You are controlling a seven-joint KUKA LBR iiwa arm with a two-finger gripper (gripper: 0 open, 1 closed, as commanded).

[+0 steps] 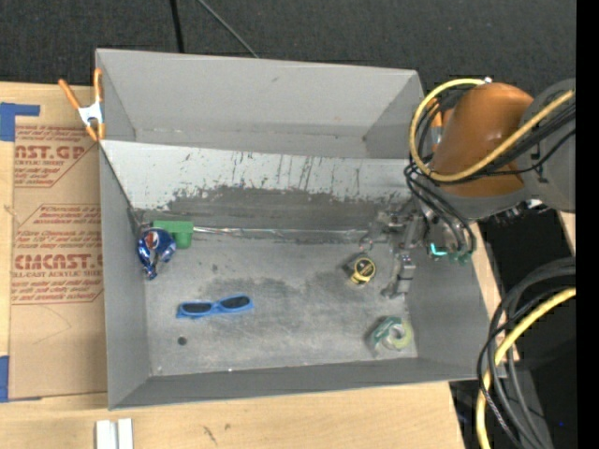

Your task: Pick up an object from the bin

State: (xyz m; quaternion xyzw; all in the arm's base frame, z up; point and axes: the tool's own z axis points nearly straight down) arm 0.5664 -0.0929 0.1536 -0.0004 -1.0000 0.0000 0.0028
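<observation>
My gripper [389, 258] hangs low over the right part of the bin floor. Its fingers stand open, with one fingertip [402, 282] pointing toward the front. A small round black-and-yellow thing [362, 269] lies on the floor just left of the fingers, beside them and not between them. Nearer the front right corner, a pale green ring-shaped roll [389, 335] lies flat below the gripper.
Blue sunglasses [215, 307] lie at the front left. A crumpled blue, white and red can [154, 249] and a green block [178, 235] sit against the left wall. The arm with its orange cover and cables comes in over the right rim.
</observation>
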